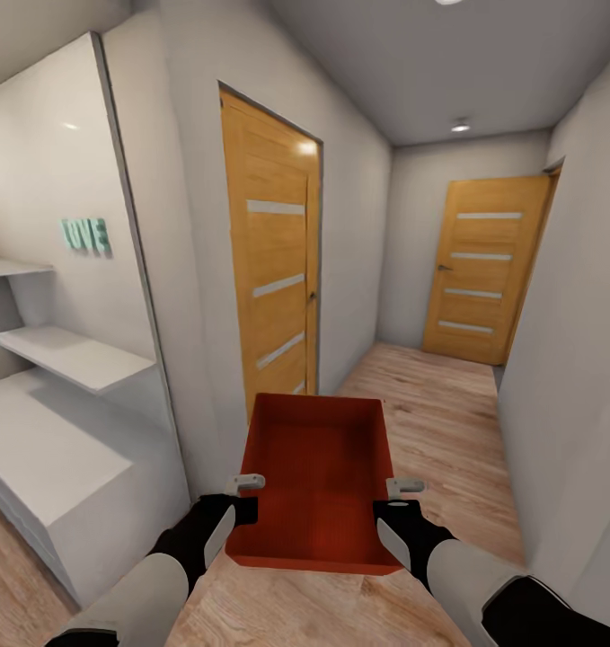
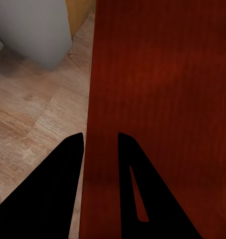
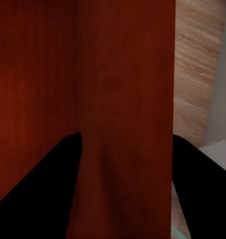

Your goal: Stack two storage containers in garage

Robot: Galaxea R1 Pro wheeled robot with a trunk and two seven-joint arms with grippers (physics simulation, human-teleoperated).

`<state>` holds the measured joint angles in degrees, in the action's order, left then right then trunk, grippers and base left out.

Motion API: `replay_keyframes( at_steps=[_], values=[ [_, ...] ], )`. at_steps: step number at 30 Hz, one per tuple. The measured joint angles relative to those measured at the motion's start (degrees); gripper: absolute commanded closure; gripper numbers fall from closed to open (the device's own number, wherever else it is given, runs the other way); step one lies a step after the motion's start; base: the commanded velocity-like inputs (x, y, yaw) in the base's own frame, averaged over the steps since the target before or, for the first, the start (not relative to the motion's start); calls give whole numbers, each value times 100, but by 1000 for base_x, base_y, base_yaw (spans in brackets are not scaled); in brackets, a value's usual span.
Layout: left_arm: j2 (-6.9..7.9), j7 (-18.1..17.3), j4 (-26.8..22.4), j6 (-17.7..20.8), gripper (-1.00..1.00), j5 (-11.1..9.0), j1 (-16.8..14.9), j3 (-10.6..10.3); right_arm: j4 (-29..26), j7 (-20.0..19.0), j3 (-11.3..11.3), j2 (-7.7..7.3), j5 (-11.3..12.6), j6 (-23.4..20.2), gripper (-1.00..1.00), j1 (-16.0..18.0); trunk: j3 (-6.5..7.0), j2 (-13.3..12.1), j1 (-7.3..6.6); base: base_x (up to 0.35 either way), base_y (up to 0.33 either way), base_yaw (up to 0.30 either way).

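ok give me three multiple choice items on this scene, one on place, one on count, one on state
1. Where is the container?
A. on a shelf
B. held out in front of the robot
C. on the floor by the far door

2. How many wooden doors show in the head view?
A. one
B. two
C. three

3. How is the container held?
A. by the left end effector alone
B. by the right end effector alone
C. by both, one on each side wall

Key: 1 B, it sits between both arms above the plank floor. 2 B, a near door and a far door. 3 C, the left end effector and the right end effector each straddle a wall.
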<state>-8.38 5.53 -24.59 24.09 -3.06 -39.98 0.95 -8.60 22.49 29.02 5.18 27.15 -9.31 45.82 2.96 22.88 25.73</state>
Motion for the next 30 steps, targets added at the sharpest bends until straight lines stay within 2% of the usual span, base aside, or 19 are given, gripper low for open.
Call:
replay_keyframes(
  at_steps=[22,30],
  values=[
    [0,0,-1,0,100,0,0,0,0,0,-2,0,-2,2,100,0,0,0,0,322,0,-242],
    [1,0,-6,2,100,1,1,-1,2,0,1,1,3,6,100,1,0,0,0,322,0,-59]
  ],
)
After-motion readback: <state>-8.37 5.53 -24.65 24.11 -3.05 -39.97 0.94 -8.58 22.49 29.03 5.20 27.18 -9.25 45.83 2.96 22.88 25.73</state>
